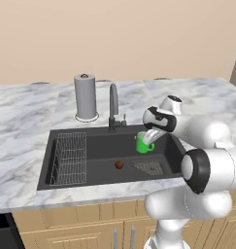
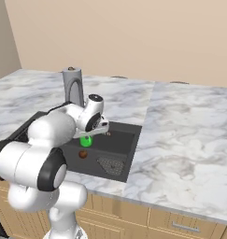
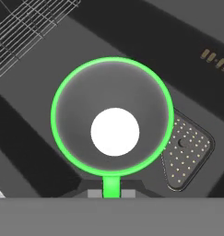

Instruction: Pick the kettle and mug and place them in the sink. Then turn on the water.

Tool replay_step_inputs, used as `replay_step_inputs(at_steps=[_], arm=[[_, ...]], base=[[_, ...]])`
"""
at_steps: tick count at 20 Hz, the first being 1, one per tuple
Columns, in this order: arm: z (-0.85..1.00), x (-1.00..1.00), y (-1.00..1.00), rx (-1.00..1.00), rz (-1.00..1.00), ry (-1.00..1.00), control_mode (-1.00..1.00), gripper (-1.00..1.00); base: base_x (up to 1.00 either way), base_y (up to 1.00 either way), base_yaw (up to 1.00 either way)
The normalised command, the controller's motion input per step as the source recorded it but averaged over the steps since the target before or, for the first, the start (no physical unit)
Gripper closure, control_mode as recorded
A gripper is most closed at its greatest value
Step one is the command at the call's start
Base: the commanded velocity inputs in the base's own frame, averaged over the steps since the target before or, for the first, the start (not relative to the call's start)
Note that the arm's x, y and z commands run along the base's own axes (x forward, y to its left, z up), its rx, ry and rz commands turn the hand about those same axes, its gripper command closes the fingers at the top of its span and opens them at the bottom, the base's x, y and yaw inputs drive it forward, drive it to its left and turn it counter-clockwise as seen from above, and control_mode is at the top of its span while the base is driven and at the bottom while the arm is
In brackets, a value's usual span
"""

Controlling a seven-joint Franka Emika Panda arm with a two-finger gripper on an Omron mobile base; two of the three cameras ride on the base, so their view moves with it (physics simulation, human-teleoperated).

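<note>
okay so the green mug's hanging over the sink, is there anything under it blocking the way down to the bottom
Nothing visible blocks it. The gripper holds the mug by its handle over the right part of the sink. Below lies bare basin floor; the perforated strainer sits beside it, the small brown ball and the wire rack farther left.

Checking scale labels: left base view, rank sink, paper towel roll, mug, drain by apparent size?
1. sink
2. paper towel roll
3. mug, partly covered by the hand
4. drain
The mug hangs above the basin, slightly nearer the camera; the order is still clear.
</note>
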Motion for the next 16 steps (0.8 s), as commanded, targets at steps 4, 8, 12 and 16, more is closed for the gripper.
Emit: replay_step_inputs(at_steps=[4, 8, 12, 16], arm=[[-0.27, 0.19, 0.0, -0.01, 0.04, 0.0, -1.0, 1.0], [-0.38, 0.21, 0.0, -0.06, 0.03, 0.0, -1.0, 1.0], [-0.36, 0.24, 0.0, -0.05, 0.03, 0.0, -1.0, 1.0], [-0.32, 0.26, 0.0, -0.01, 0.0, 0.0, -1.0, 1.0]], base=[[0.0, 0.0, 0.0], [0.0, 0.0, 0.0], [0.0, 0.0, 0.0], [0.0, 0.0, 0.0]])
